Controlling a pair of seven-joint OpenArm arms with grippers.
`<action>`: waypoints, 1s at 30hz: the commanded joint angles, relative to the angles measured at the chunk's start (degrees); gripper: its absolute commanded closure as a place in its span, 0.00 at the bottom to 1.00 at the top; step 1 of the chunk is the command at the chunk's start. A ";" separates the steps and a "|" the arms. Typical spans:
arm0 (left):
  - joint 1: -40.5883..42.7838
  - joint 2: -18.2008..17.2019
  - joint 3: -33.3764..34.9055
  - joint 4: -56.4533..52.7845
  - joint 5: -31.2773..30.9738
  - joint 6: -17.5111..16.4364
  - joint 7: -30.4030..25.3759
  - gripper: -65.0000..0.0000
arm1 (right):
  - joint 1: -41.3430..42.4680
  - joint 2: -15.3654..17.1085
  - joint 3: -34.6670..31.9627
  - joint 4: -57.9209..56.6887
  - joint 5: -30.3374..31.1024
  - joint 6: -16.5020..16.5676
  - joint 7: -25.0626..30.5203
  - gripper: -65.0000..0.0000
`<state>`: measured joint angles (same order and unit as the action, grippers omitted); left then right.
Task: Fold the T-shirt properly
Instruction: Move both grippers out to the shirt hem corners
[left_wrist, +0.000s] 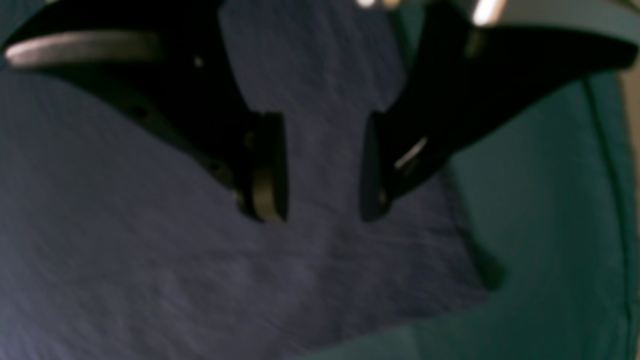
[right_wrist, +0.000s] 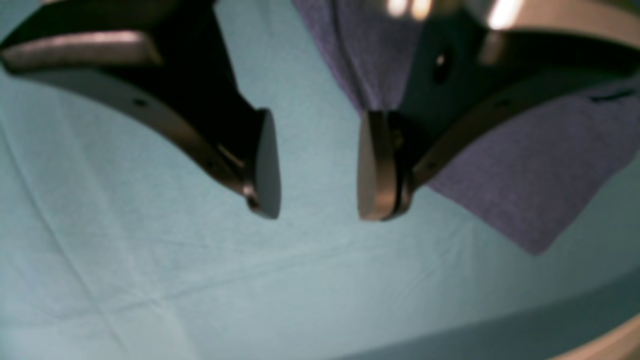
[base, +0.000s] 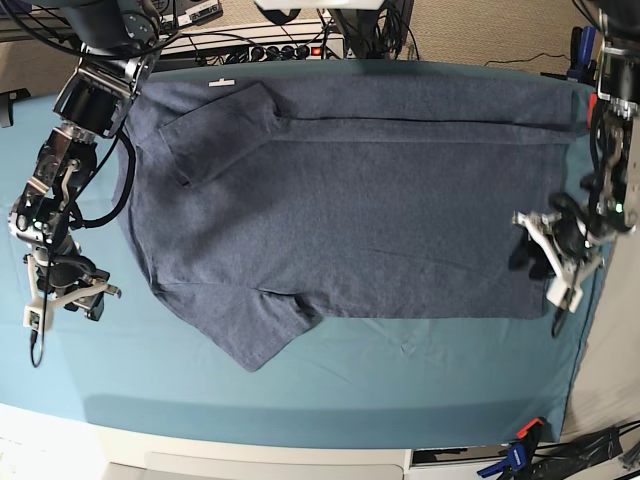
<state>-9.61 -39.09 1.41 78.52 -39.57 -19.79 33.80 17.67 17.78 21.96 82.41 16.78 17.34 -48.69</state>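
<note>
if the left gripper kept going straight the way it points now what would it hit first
Most likely the T-shirt: in the left wrist view, blue-grey fabric fills the gap between the open jaws of the left gripper, near the shirt's edge by the teal cloth. Depth is unclear.

T-shirt (base: 350, 210) lies apparently flat on teal-clothed table (base: 400, 370).

Blurred, dim left wrist view; brighter, soft right wrist view; evenly lit, sharp base view.

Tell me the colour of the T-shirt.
Heathered blue-grey; the T-shirt shows best in the base view, lying on a teal cloth.
</note>
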 joint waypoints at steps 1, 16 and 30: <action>-2.84 -0.68 -0.59 -1.40 -0.74 0.26 -1.03 0.63 | 1.70 0.92 -0.94 1.20 -0.90 0.00 1.81 0.59; -25.16 5.70 -0.59 -30.14 -2.64 0.20 2.32 0.63 | 7.13 -3.85 -9.64 1.09 -13.44 -4.26 3.52 0.59; -32.24 5.64 -6.97 -49.03 -3.78 -0.74 2.89 0.63 | 7.10 -3.82 -9.53 1.09 -14.86 -4.74 3.69 0.59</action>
<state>-40.05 -32.40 -5.30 28.82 -42.72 -20.23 37.28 23.00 13.30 12.32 82.50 1.54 12.91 -46.48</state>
